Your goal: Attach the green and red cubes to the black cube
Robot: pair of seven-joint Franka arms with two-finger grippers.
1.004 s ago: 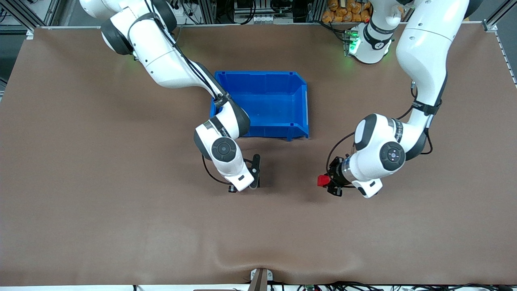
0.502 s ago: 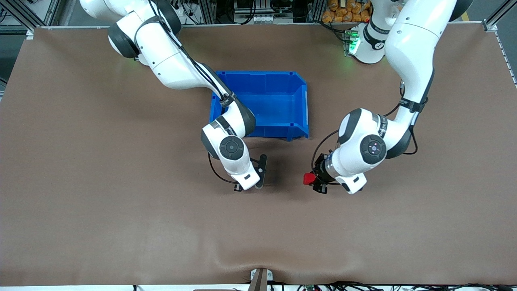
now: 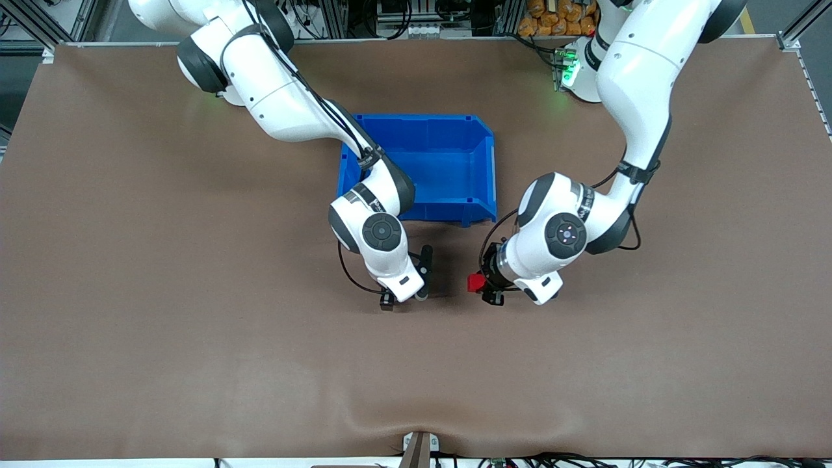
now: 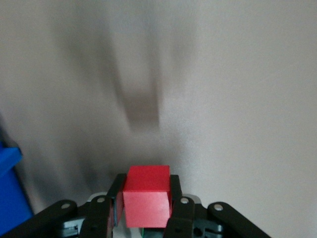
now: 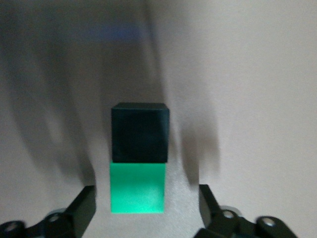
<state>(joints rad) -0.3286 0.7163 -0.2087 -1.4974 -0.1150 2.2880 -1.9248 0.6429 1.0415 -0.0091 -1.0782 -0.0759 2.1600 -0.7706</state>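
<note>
In the right wrist view the green cube (image 5: pixel 137 188) lies on the table, its face flush against the black cube (image 5: pixel 140 131). My right gripper (image 5: pixel 146 201) is open, one finger on each side of the green cube and clear of it. In the front view this gripper (image 3: pixel 422 276) hangs low over the table in front of the bin and hides both cubes. My left gripper (image 3: pixel 484 285) is shut on the red cube (image 3: pixel 476 283), held beside the right gripper toward the left arm's end. In the left wrist view the red cube (image 4: pixel 146 196) sits between the fingers (image 4: pixel 175 198).
A blue bin (image 3: pixel 484 162) stands farther from the front camera than both grippers, and its corner (image 4: pixel 7 198) shows in the left wrist view. The brown table cover (image 3: pixel 195 325) has a wrinkle near its front edge.
My left arm has carried the red cube toward the right gripper, closing part of the gap. The right gripper has shifted slightly toward the left arm's end.
</note>
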